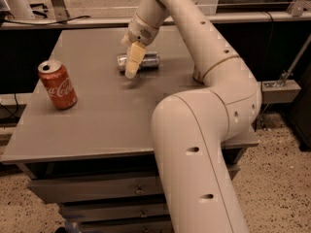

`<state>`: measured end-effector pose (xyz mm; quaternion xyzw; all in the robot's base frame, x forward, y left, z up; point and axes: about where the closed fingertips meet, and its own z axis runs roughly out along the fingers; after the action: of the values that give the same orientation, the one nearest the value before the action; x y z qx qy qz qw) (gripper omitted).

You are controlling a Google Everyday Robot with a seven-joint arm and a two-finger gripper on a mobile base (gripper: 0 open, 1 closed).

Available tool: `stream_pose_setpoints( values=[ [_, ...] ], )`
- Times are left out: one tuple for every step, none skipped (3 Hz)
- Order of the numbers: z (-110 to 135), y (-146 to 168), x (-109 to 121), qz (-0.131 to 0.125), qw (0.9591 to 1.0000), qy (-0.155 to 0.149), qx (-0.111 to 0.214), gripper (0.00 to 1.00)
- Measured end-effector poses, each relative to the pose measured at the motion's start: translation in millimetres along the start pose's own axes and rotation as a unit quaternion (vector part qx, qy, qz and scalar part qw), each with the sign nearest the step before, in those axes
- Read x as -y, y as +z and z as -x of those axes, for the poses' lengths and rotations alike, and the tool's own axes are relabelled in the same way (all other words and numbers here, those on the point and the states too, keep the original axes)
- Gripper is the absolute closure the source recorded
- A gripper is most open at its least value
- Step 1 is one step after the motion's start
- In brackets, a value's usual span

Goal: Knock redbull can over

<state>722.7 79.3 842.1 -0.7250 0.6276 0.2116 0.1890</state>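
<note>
We see the tool (131, 68) hanging low over the desk (97, 130), pointing down, with its tip close to the surface. Whether it is clenched or released we cannot tell from this view, but it does not seem to grasp anything. The redbull can (148, 61) lies on its side directly behind the tool. The tool covers part of it, and its silver body shows on both sides of the tool. We cannot say if the tool touches it. The red Coca-Cola can (58, 84) stands upright, well apart from the tool, nearer to the camera and toward the picture's left. In our judgement the task is already done, because the can is no longer standing. What is left is probably only to lift the tool away without rolling the can off the desk.
</note>
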Motion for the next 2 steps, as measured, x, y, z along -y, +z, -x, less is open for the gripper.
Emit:
stream_pose_setpoints(
  values=[
    [-8, -16, 3, -0.022, 0.9997, 0.014, 0.000, 0.00],
    [-25, -58, 3, -0.077, 0.9964, 0.035, 0.012, 0.00]
  ],
)
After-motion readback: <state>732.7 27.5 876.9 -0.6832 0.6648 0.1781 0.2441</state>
